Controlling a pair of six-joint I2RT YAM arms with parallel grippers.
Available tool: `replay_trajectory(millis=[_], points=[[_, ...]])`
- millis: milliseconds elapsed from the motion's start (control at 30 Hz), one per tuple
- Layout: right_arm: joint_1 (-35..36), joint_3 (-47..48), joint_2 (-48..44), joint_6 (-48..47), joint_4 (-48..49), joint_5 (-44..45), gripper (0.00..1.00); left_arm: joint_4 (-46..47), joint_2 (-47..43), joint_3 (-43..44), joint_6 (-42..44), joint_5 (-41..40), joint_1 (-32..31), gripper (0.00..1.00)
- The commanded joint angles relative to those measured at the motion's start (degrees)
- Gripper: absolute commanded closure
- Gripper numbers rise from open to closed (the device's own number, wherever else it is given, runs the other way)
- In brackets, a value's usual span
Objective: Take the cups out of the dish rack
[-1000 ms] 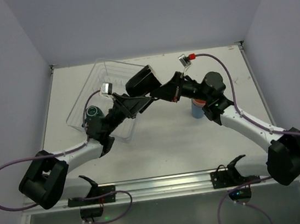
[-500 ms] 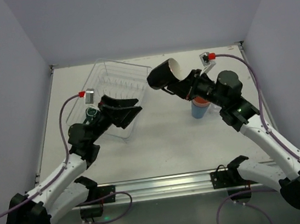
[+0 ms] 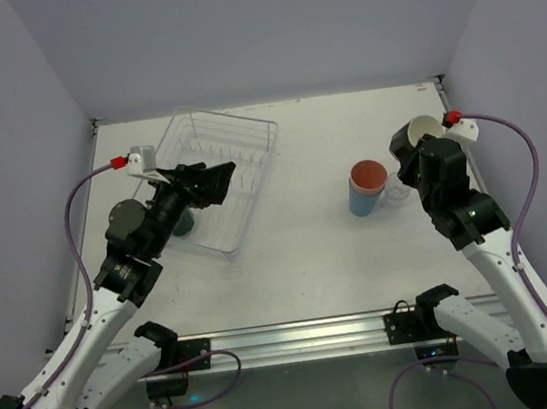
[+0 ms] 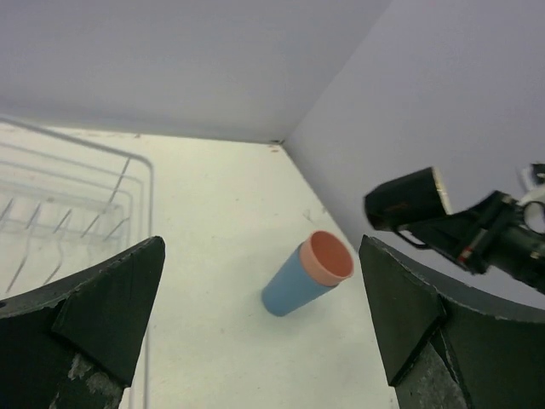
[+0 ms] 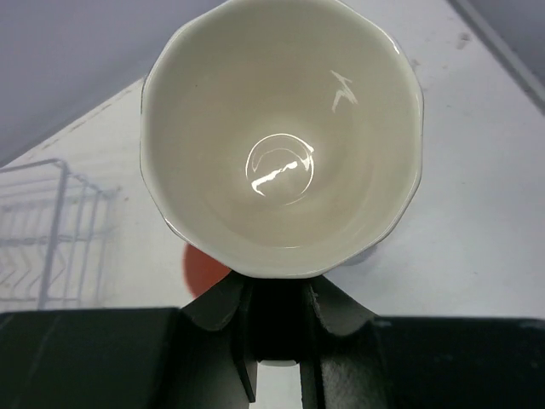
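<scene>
The right gripper (image 5: 274,294) is clamped on the mug (image 5: 281,136), pinching its handle, with the mouth turned to the wrist camera. The left gripper (image 4: 260,249) stands wide open and holds nothing, above the right side of the rack (image 3: 234,134).

Only the right wrist view gives the mug's glossy cream inside in full, with a sliver of the pink tumbler (image 5: 203,266) below its rim. The left wrist and top views give the mug's black outside, held up in the air over the right of the table (image 3: 300,251). They also show the pink tumbler nested in the blue tumbler (image 4: 288,291). Only the top view shows the teal mug (image 3: 183,222), sitting at the rack's near-left end and half hidden by the left arm (image 3: 133,248).

The table is white, shut in by pale grey walls (image 3: 260,25) at the back and both sides, with a metal rail (image 3: 291,338) along the near edge. The rack lies askew at the back left, one corner near the back edge. The tumbler stack stands right of centre, well apart from the rack. The held mug is close to the right edge. A broad strip of bare table runs between rack and stack and on toward the rail.
</scene>
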Motion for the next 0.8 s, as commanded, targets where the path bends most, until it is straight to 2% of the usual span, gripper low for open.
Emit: replay_trajectory(millis=[0,67,167,200,367,500,600,667,767], points=[[-1.58,-1.61,-4.44,2.93,-0.42,12.75,1.0,-6.66,2.05,1.52,2.85,-5.66,0.43,0.0],[-2.38,-1.97,-4.45,5.2,-2.8,16.86,1.0,-7.45,3.1,1.78,2.59,-7.06,0.43,0.0],[-4.39,-3.2,-3.14,8.28,-6.84,21.27,1.0,-16.47,5.2,4.5,1.97,-13.56,0.43,0.0],[-7.79,-6.16,-1.48,9.08,-7.11,18.59,1.0,-22.33,7.13,8.94,1.36,-22.36,0.43,0.0],[-12.48,-8.91,1.52,9.97,-6.42,14.88,1.0,-27.05,8.99,12.59,3.02,-27.8,1.13,0.0],[-15.56,-9.88,6.61,9.44,-3.88,10.4,1.0,-29.42,10.13,15.4,3.46,-28.43,3.14,0.0],[-18.45,-10.93,10.66,6.9,-0.63,6.27,1.0,-30.3,12.59,17.68,4.6,-23.26,6.83,0.0],[-19.52,-10.76,13.56,6.63,-0.52,6.51,1.0,-31.87,14.08,19.79,5.22,-20.1,9.55,0.0],[-20.13,-10.24,16.98,5.04,0.09,5.81,1.0,-33.99,17.16,21.55,6.01,-18.94,12.19,0.0]])
